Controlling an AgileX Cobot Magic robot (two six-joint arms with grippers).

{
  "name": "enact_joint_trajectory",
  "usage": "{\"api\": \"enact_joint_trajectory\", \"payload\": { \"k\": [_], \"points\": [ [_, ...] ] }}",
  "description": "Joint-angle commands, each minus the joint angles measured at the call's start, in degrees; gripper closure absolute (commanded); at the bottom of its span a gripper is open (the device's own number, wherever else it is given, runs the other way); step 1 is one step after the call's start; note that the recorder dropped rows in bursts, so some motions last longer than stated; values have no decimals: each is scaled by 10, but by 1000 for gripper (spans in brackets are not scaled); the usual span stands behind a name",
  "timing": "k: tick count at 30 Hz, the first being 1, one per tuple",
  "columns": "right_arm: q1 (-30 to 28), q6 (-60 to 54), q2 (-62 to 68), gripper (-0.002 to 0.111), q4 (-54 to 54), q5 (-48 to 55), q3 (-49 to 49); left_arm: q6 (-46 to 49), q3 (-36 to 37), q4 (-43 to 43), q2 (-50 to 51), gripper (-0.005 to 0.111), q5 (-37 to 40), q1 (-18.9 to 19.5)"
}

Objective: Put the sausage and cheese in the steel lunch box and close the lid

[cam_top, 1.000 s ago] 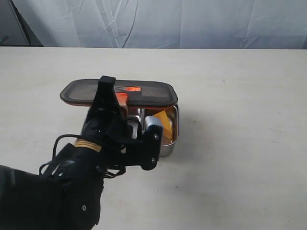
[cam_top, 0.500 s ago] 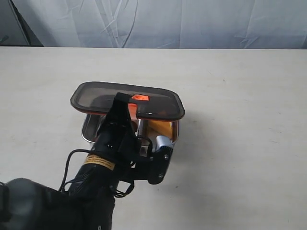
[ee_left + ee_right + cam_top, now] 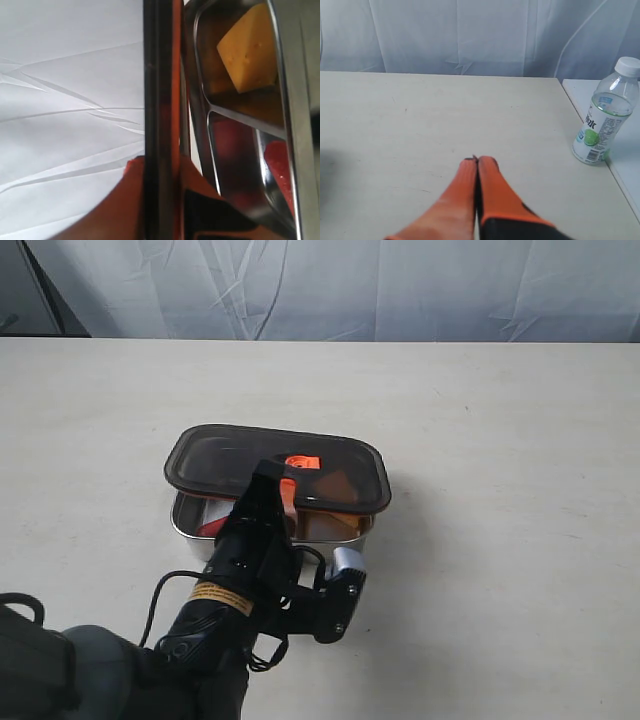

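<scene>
The dark translucent lid (image 3: 230,462) hangs over the steel lunch box (image 3: 186,525), its near edge lifted off the rim. My left gripper (image 3: 286,490) is shut on that near edge, close to the orange-red valve tab (image 3: 301,462). The left wrist view shows the lid edge-on (image 3: 157,75) between my orange fingers (image 3: 117,210), midway at the left gripper (image 3: 159,172). The yellow cheese (image 3: 248,50) lies in one compartment and the red sausage (image 3: 280,167) in the other, past the divider (image 3: 245,120). My right gripper (image 3: 477,161) is shut and empty above bare table, outside the exterior view.
A clear water bottle (image 3: 602,120) with a white cap stands on the table's edge beside a white surface, to one side of the right gripper. White cloth hangs behind the table. The left arm's black body (image 3: 200,640) fills the near left.
The left gripper has carried the lid to the right and down, from a high tilt behind the box to lying almost over it. The arm has drawn nearer to the camera.
</scene>
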Motion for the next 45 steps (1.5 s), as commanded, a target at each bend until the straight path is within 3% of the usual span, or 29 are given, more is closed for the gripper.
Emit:
{"api": "enact_joint_trajectory", "payload": {
  "k": [1,16,23,36,45],
  "points": [
    [0,2,-5,109,-7,0,3,-10,-1,5,7,107,-5,-6],
    [0,2,-5,109,-7,0,3,-27,-1,-41,9,107,9,-6],
    [0,2,-5,109,-7,0,3,-30,-1,-38,9,90,56,-6],
    [0,2,-5,109,-8,0,3,-30,-1,-38,9,59,53,-6],
    [0,2,-5,109,-8,0,3,-13,-1,-53,9,52,52,-6]
  ]
}}
